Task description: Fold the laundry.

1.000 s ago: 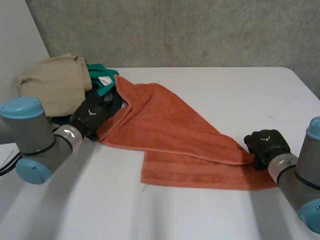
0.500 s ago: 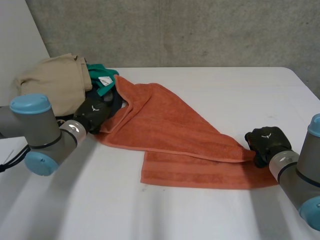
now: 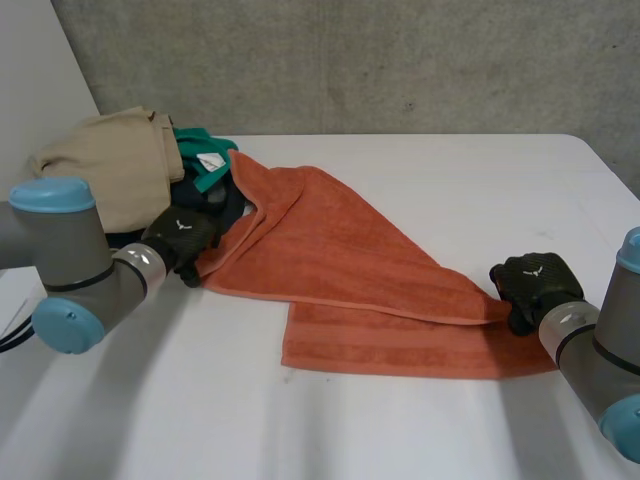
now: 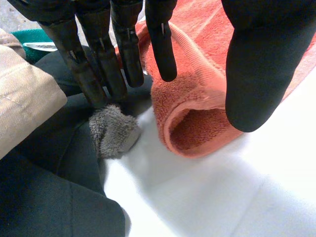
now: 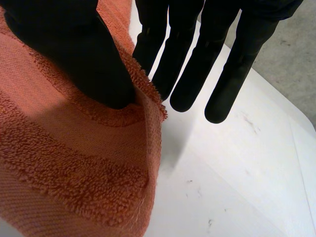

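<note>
Nearest you, your right hand (image 5: 66,47) pinches a corner of the orange towel (image 3: 350,260) between thumb and finger. The towel lies folded across the table (image 3: 450,180). Farther back, your left hand (image 4: 256,64) hangs released over its far end, beside the clothes pile (image 3: 110,170).

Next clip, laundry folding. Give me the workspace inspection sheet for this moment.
surface: white table, with faint specks near the right hand.
job's things: orange towel lies diagonally, partly folded over itself. Its far end rests against a pile made up of a beige garment, a green garment and a dark garment.
clutter: grey fuzzy piece beside the dark garment, at the left hand's fingertips.
hands: left hand is open, with fingers and thumb on either side of the towel's rolled end. Right hand appears to pinch the towel's opposite corner.
cables: black cables beside the left arm.
surroundings: concrete wall behind the table.
</note>
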